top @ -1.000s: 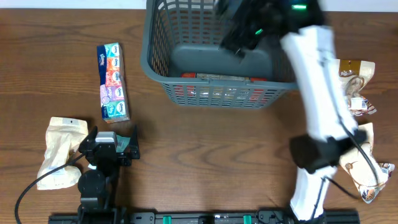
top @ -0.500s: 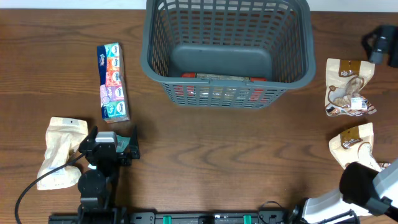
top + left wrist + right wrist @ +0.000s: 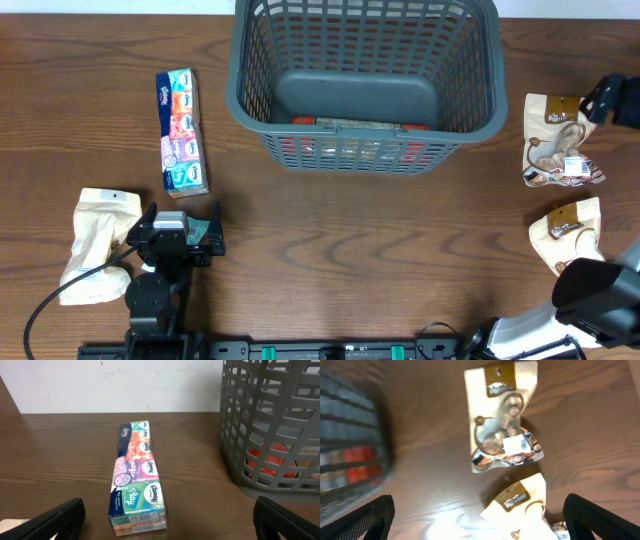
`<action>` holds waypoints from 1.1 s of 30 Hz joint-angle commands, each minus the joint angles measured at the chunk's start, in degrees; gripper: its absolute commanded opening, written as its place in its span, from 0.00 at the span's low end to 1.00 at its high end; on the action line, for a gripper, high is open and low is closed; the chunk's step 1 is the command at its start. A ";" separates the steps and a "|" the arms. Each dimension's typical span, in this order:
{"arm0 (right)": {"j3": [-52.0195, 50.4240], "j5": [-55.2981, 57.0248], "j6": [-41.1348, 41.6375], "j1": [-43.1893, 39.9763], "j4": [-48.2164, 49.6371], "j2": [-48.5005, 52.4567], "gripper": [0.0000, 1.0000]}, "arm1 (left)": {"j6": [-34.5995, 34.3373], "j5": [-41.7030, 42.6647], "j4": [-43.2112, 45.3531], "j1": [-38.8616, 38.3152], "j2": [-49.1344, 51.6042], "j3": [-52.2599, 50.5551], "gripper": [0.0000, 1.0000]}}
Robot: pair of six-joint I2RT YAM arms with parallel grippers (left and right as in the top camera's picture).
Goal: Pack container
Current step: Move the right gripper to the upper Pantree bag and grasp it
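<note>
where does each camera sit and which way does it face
Overhead: above the table, facing straight down; basket, tissue pack, left arm, right arm.
Left wrist: low, facing along the table at the tissue pack; fingers of the left end effector in bottom corners.
Right wrist: raised, facing down on two snack packets; fingers of the right end effector in bottom corners.
Shared: overhead and left wrist both show tissue pack and basket.

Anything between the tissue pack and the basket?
No. Only bare table between the tissue pack and the basket, seen in the overhead and left wrist views.
</note>
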 commanded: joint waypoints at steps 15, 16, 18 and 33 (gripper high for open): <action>-13.22 4.15 -4.98 -2.25 15.30 14.43 0.99 | -0.74 -0.46 -1.92 -0.17 0.07 -1.01 0.99; -13.22 4.15 -4.98 -2.34 15.76 15.32 0.99 | -0.74 -0.44 -1.92 -0.17 0.07 -1.01 0.99; -13.22 4.15 -4.98 -2.51 16.90 17.38 0.99 | -0.74 -0.44 -1.92 -0.17 0.07 -1.01 0.99; -13.22 3.67 -6.93 -3.17 22.97 25.62 0.99 | -0.76 -0.44 -1.92 -0.17 0.07 -1.01 0.99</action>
